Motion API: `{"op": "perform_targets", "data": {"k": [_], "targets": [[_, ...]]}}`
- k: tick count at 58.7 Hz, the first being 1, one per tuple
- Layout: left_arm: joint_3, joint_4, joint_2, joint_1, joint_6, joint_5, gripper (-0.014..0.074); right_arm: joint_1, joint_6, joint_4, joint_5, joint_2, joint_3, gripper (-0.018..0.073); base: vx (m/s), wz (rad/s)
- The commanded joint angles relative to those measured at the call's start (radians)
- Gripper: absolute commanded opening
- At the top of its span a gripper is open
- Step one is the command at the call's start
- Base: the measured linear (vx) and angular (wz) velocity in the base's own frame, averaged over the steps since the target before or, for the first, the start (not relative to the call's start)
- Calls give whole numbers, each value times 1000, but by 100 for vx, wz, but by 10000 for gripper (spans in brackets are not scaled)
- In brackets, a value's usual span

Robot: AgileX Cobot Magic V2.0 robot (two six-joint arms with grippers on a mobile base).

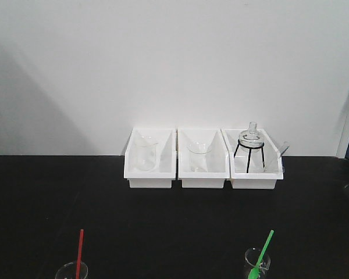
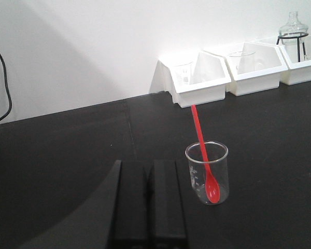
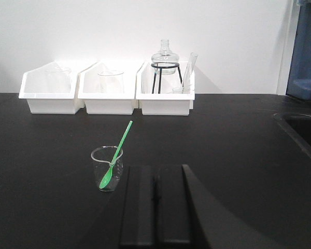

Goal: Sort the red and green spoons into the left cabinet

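Observation:
The red spoon (image 1: 79, 250) (image 2: 202, 150) stands bowl-down in a small glass beaker (image 2: 207, 174) at the table's front left, its handle leaning away. Just left of that beaker and nearer the camera is my left gripper (image 2: 147, 163), shut with nothing between its fingers. The green spoon (image 1: 263, 253) (image 3: 119, 148) leans in a second beaker (image 3: 108, 168) at the front right. Beside it, slightly to the right, my right gripper (image 3: 156, 167) is also shut and empty. The left cabinet is the leftmost white bin at the back.
Three white bins (image 1: 150, 174) (image 1: 201, 174) (image 1: 253, 177) line the back of the black table against the wall; they hold beakers and a glass flask on a black tripod (image 1: 251, 139). A sink recess (image 3: 300, 129) lies at the far right.

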Motion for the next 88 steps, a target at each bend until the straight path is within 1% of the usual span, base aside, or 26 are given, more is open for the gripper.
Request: {"op": "perform_targets", "data": {"k": [1, 56, 64, 68, 70, 74, 78, 83, 88], "targets": [[-2, -2, -19, 0, -9, -87, 3, -5, -6, -6, -84, -13, 11, -4, 0, 0], [-2, -2, -19, 0, -9, -89, 3, -5, -6, -6, -84, -13, 11, -4, 0, 0], [-10, -3, -19, 0, -9, -167, 3, -5, -6, -6, -97, -13, 10, -4, 0, 0], [-10, -8, -19, 0, -32, -202, 3, -5, -6, -6, -123, -13, 10, -4, 0, 0], [-11, -19, -19, 0, -67, -231, 3, -5, -6, -6, -144, -13, 8, -4, 0, 0], [-15, -72, -19, 0, -156, -271, 3, -5, 1, -1, -213, -13, 1, -4, 0, 0], [-38, -108, -19, 0, -236, -268, 3, -5, 3, 7, -248, -13, -28, -4, 0, 0], [-103, -105, -19, 0, -251, -206, 3, -5, 3, 39, -229, -13, -97, -4, 0, 0], [-197, -87, -9, 0, -223, -116, 3, -5, 1, 54, -156, -2, -201, -4, 0, 0]]}}
